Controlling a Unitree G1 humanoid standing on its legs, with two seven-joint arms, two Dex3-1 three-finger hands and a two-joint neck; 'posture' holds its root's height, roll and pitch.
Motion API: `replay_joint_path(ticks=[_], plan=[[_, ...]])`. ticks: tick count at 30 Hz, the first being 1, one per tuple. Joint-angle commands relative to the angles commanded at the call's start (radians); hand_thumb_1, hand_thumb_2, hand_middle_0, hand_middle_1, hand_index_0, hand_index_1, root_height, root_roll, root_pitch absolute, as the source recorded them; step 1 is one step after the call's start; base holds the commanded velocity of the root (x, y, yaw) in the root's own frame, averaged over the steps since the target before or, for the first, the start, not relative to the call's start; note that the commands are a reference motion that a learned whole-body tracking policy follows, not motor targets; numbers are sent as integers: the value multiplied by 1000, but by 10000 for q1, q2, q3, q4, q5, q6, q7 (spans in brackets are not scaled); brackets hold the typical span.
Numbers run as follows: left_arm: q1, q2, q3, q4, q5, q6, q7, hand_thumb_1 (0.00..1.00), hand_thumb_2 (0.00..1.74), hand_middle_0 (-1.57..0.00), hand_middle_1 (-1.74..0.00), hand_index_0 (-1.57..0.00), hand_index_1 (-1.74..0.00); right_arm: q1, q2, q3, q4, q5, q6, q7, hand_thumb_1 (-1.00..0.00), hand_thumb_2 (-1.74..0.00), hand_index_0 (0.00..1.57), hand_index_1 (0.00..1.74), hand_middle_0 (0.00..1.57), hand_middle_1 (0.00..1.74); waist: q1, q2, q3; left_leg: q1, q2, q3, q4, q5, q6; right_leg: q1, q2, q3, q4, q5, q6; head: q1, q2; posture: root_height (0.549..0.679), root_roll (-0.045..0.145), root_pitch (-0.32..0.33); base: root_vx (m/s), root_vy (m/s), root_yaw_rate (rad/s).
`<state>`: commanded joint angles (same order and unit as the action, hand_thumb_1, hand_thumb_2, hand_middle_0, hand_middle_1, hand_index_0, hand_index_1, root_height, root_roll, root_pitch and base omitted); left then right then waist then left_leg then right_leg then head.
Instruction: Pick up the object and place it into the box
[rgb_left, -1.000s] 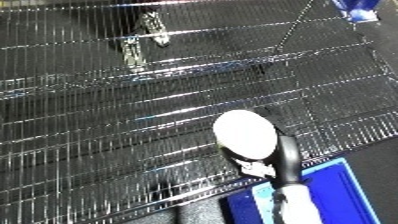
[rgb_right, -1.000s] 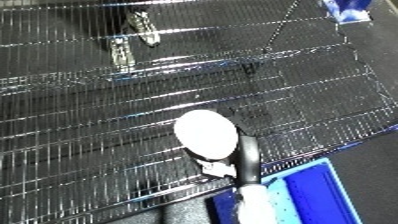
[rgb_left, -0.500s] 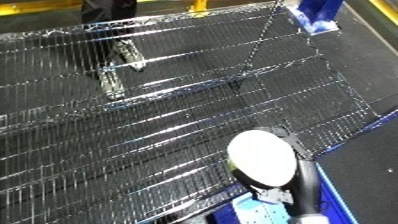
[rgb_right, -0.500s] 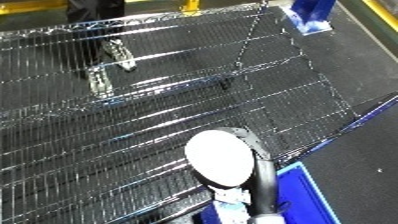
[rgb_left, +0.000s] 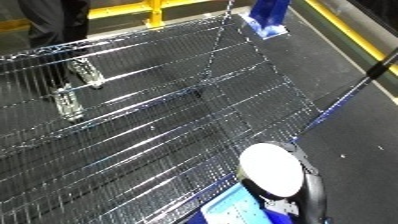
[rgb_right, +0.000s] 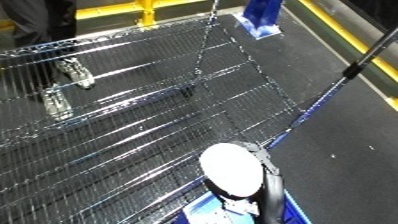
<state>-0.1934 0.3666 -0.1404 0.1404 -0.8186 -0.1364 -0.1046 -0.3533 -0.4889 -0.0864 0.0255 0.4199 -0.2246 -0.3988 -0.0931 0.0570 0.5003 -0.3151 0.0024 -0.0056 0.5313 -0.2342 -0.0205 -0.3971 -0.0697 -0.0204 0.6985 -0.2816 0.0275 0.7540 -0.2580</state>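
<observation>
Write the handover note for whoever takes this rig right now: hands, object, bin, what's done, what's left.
Right hand: black fingers curled round the white round object, lifted off the wire shelf.
Left hand: not in view.
Blue bin: at the lower edge, just below the held object.
Done: object picked up and brought to the shelf's near edge.
Left: lower it over the bin and release.

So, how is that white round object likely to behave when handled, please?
The white round object looks smooth and rigid, so it probably keeps its shape but might slip in the right hand. Being round, it may roll if put down on the wire shelf.
</observation>
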Motion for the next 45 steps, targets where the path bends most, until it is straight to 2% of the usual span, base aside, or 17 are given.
replay_joint_path(ticks=[6,14,18,24,30,36,41,45], plan=[[70,-211,-83,208,-136,-300,-55,1000,1740,-1570,-1740,-1570,-1740,694,-144,-365,55,284,-95,90,-800,-1392,1256,1392,1256,1392,-424,250,-61,273,-30,219,-333,95,-40,43,8,149,-135,9,27,687,-49,654,75,46,-32,111,-131],[82,-512,-249,424,-231,-640,-43,1000,1740,-1570,-1740,-1570,-1740,1578,-198,-696,379,854,-378,235,-800,-1392,1256,1392,1256,1392,-918,521,-126,618,-79,534,-544,56,-74,130,-37,307,-359,71,60,1260,-377,656,83,47,-23,99,-135],[7,-621,-367,549,-296,-785,11,1000,1740,-1570,-1740,-1570,-1740,1870,-222,-883,663,1252,-568,426,-600,-1044,942,1044,942,1044,-1123,620,-104,722,-88,643,-598,43,-96,152,-56,370,-458,126,84,1456,-666,657,87,46,-26,80,-120],[-91,-739,-517,693,-419,-992,140,1000,1740,-1570,-1740,-1570,-1740,2009,-315,-968,1134,1638,-701,701,-300,-522,471,522,471,522,-1311,772,-70,829,-114,763,-685,25,-109,159,-91,466,-674,231,120,1637,-770,659,91,48,-19,55,-90],[-26,-799,-528,717,-520,-1062,128,1000,1740,-1570,-1740,-1570,-1740,2113,-336,-987,1304,1737,-802,876,0,0,0,0,0,0,-1378,886,-45,866,-144,785,-750,59,-115,145,-60,498,-722,232,93,1556,-805,659,94,49,-5,24,-36],[-42,-832,-546,666,-549,-1019,159,1000,1740,-1570,-1740,-1570,-1740,2198,-245,-937,1247,1644,-835,809,0,0,0,0,0,0,-1357,869,-38,882,-151,747,-804,129,-122,149,-26,468,-686,215,68,1354,-705,659,95,49,-2,-6,31],[-86,-818,-539,630,-585,-1043,259,1000,1740,-1570,-1740,-1570,-1740,2242,-142,-901,1099,1643,-805,954,0,0,0,0,0,0,-1313,793,-6,840,-140,691,-795,174,-121,126,25,423,-594,182,47,1068,-423,658,93,48,-3,-27,62],[-46,-809,-478,498,-524,-975,308,1000,1740,-1570,-1740,-1570,-1740,2272,-15,-814,849,1510,-866,995,0,0,0,0,0,0,-1234,711,14,762,-143,631,-784,212,-109,75,72,383,-520,160,30,857,-402,657,92,50,-13,-32,79]])
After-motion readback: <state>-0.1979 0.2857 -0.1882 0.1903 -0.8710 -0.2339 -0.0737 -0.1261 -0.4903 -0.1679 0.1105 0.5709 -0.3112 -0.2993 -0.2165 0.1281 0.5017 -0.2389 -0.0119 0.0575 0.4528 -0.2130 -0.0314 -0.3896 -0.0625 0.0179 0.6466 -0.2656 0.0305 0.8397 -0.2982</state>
